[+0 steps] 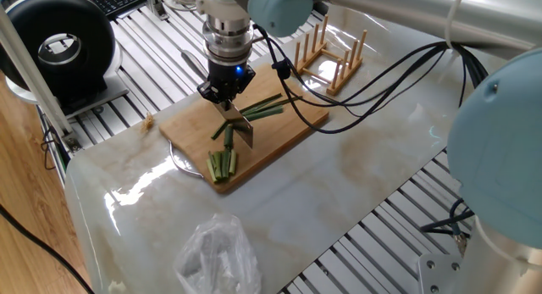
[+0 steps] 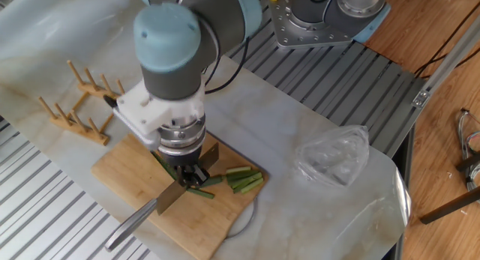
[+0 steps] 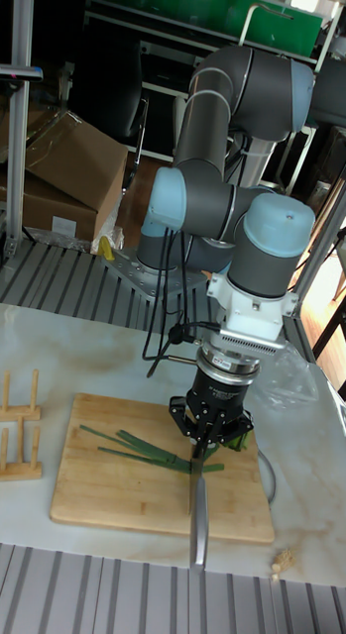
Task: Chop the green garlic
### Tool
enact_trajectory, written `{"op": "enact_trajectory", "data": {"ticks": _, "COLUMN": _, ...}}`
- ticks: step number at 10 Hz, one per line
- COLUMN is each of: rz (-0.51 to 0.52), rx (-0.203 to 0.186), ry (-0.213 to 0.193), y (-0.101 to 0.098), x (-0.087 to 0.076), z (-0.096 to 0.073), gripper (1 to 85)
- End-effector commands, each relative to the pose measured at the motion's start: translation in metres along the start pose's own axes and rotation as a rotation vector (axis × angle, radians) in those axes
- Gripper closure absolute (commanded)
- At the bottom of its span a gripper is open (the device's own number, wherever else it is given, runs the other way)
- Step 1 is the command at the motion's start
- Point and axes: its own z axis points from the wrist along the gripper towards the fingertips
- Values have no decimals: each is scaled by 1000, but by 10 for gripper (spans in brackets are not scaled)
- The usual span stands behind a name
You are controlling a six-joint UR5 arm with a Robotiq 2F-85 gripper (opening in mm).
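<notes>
My gripper (image 1: 225, 97) is shut on a knife (image 1: 240, 130) and stands over the middle of the wooden cutting board (image 1: 292, 124). The blade points down at the board and its handle sticks out over the board's edge. Long dark green garlic stalks (image 1: 268, 108) lie across the board under the blade. In the tall fixed view the green garlic (image 3: 133, 448) stretches left of the gripper (image 3: 208, 433), and the knife (image 3: 197, 510) reaches to the board's (image 3: 103, 500) front edge. The other fixed view shows the gripper (image 2: 190, 174) over a dark stalk piece (image 2: 204, 192).
A bundle of short paler green sticks (image 1: 223, 163) lies at the board's end, also the bundle (image 2: 244, 179). A wooden rack (image 1: 329, 55) stands past the board. A crumpled plastic bag (image 1: 217, 257) lies on the marble. A black round device (image 1: 59, 41) sits at the far left.
</notes>
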Motion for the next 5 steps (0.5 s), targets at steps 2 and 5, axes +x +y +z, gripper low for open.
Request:
{"op": "enact_trajectory", "data": {"ticks": 2, "rz": 16, "rx": 6, "ry": 8, "y": 4, "x": 5, "z": 1, "gripper": 843}}
{"op": "enact_trajectory", "data": {"ticks": 5, "rz": 21, "rx": 12, "ry": -2, "y": 9, "x": 1, "z": 0, "gripper": 843}}
